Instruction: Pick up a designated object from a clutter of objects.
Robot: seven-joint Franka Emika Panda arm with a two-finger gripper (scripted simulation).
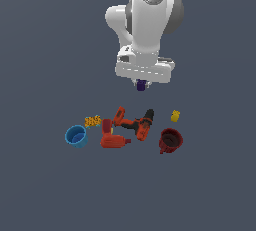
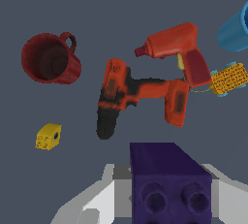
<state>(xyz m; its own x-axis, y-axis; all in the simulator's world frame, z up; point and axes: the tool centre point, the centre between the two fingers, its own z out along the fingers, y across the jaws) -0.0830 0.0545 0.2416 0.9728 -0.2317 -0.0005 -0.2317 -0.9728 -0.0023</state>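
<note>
Gripping the purple brick [image 2: 169,182] in the gripper [image 1: 141,86] — fingers clamped on it, hanging well above the clutter of drills [image 1: 134,122] and cups [image 1: 76,136]. Pick looking essentially done — remaining: holding securely.

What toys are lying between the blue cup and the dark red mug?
In the exterior view, two power drills lie between the blue cup and the dark red mug: a red drill nearer the cup, and an orange-and-black drill nearer the mug.
</note>
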